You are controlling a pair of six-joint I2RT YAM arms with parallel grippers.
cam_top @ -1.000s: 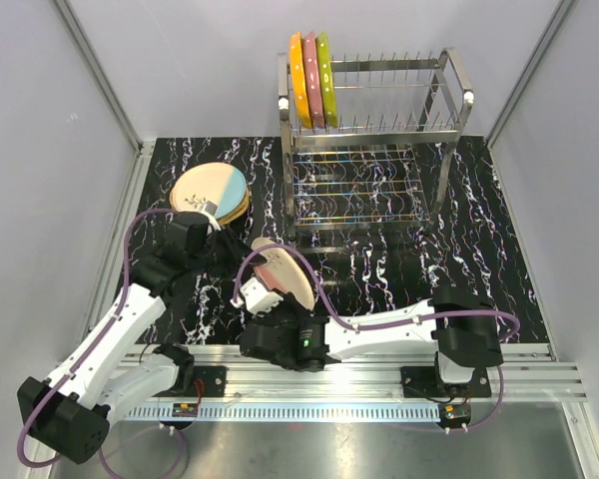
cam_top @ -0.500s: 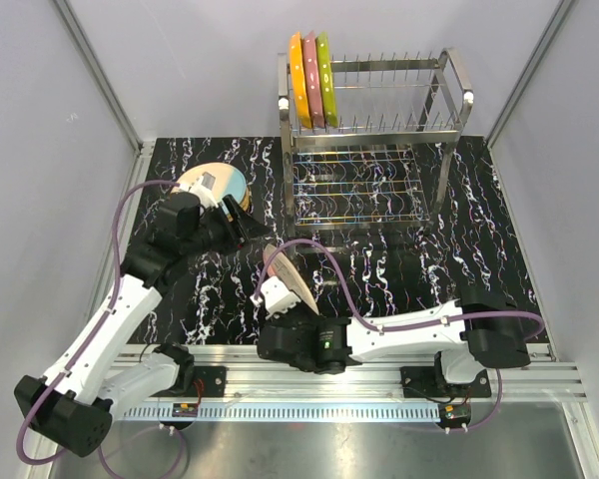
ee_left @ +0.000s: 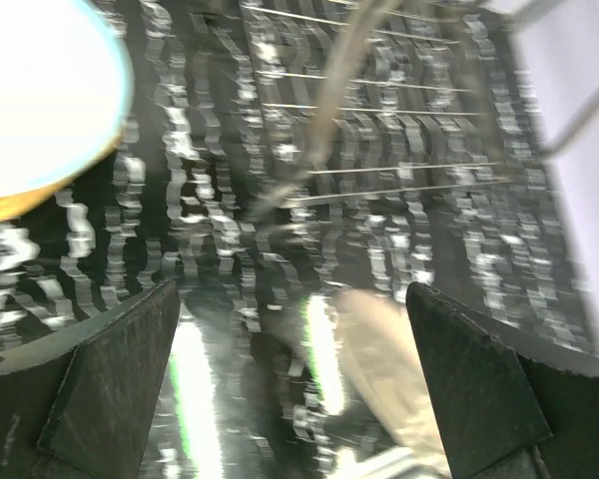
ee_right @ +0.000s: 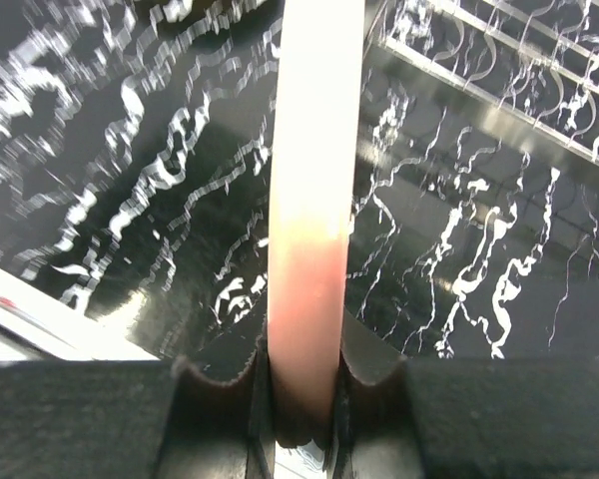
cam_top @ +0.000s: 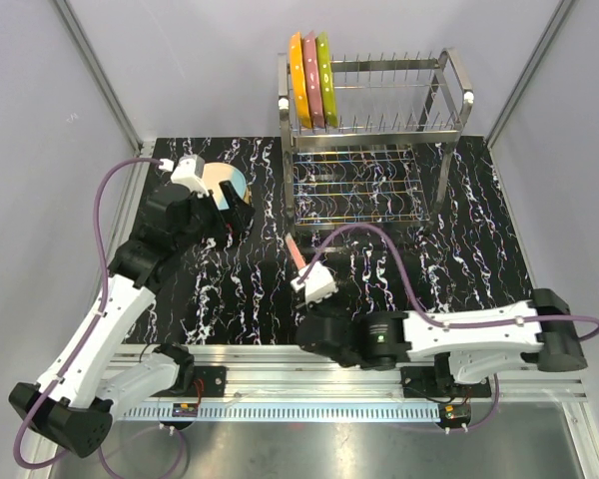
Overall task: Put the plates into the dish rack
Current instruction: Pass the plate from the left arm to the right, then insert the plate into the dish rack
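A pink plate [cam_top: 295, 248] is held on edge above the middle of the table, in front of the dish rack [cam_top: 459, 105], and my right gripper [cam_top: 302, 267] is shut on its rim. In the right wrist view the plate's edge [ee_right: 314, 190] rises straight up from the gripper [ee_right: 304, 399]. My left gripper [cam_top: 242, 212] is open and holds nothing, beside a stack of plates [cam_top: 218, 182] with a light blue one on top. The left wrist view is blurred: the stack [ee_left: 40, 90] is at top left and the gripper [ee_left: 295, 389] is wide open. Orange [cam_top: 297, 75], pink [cam_top: 311, 80] and lime-green [cam_top: 325, 72] plates stand in the rack's upper tier.
The rack's lower tier [cam_top: 354, 190] is a wire shelf with nothing visible on it. Grey walls close in the black marbled table [cam_top: 479, 239] on the left, back and right. An aluminium rail [cam_top: 379, 374] runs along the near edge.
My left gripper has opened and pulled back toward the stack. My right arm has swung right with the pink plate, turning it further on edge and raising it a little.
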